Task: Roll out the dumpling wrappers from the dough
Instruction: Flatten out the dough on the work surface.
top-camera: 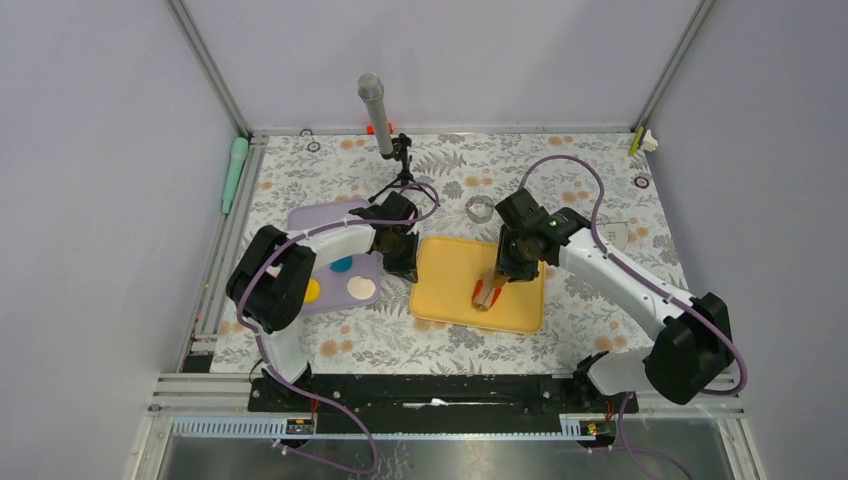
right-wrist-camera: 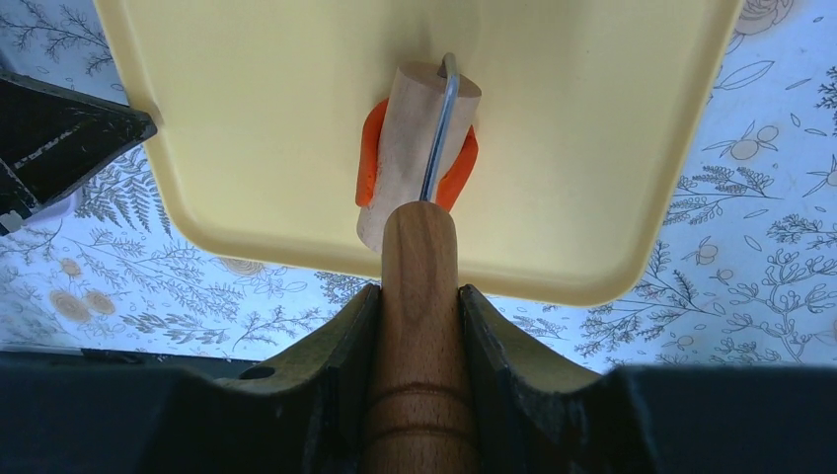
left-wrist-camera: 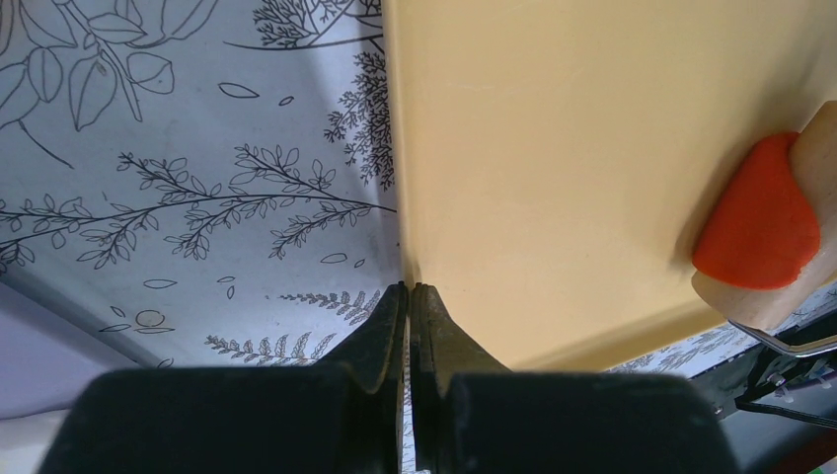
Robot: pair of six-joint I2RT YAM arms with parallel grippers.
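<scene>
The left arm (top-camera: 335, 243) and right arm (top-camera: 612, 270) are showing white shells with black joint housings, each trailing a looping purple cable (top-camera: 565, 157). Black wedge-shaped fingers (left-wrist-camera: 439, 336) are tapering to thin tips.

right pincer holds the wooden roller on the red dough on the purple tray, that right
Not quite. The red dough sticks to the roller above the yellow tray, not the purple tray, which sits further left. The top external view shows this. The right pincer holds the roller by its wooden handle, and the roller is lifted off the tray with the dough stuck to it.
</scene>
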